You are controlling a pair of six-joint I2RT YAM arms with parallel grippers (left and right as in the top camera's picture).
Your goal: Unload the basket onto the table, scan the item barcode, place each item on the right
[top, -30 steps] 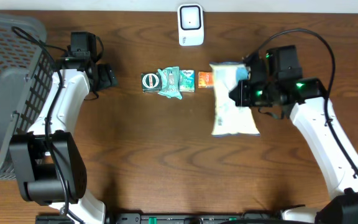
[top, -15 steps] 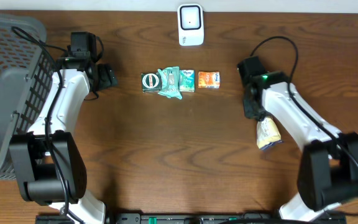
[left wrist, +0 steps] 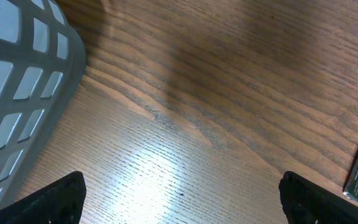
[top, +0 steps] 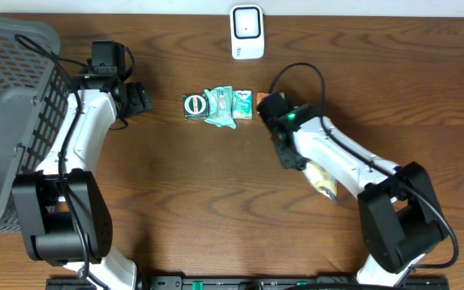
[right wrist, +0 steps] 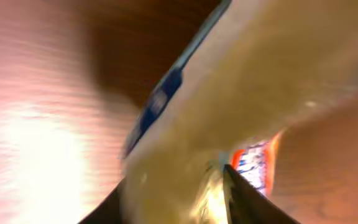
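Pale bag (top: 323,182) pictured at right gripper (top: 308,167), held in its jaws. Left gripper (left wrist: 179,200) spread wide, empty. Scanner (top: 247,32) well apart; barcode scan judged outstanding.

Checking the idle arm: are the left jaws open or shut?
Open: on the left gripper the jaws stand wide apart, nothing between them.

Cream packet (top: 325,184) with blue stripe, blurred, seemingly tilted, right of centre.
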